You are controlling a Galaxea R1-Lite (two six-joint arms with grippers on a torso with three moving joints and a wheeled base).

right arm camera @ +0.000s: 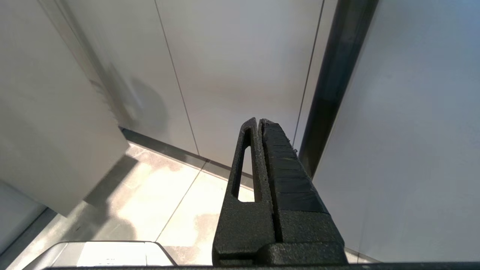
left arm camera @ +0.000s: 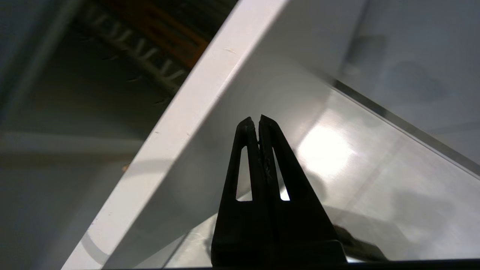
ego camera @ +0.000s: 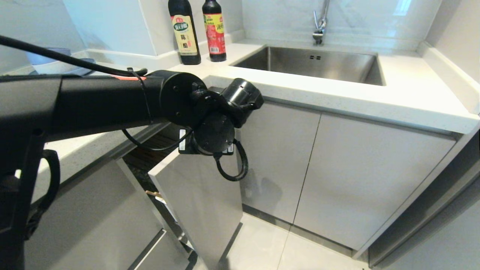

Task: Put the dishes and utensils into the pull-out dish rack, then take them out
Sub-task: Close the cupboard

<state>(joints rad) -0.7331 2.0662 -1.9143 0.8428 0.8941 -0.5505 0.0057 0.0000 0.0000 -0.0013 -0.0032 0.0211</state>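
Two dark bottles (ego camera: 197,30) stand at the back edge of the counter (ego camera: 337,93), left of the sink (ego camera: 311,63); their labels are too small to read. The pull-out dish rack (ego camera: 202,202) is slid out below the counter's front edge, its inside mostly hidden by the left arm. The left end effector (left arm camera: 258,119) is closed and empty. The right end effector (right arm camera: 258,120) is closed and empty too.

A pale stone worktop (ego camera: 412,97) runs round the corner, with a steel sink (ego camera: 311,62) sunk into it. Left of the sink stand two dark sauce bottles (ego camera: 198,30), side by side.
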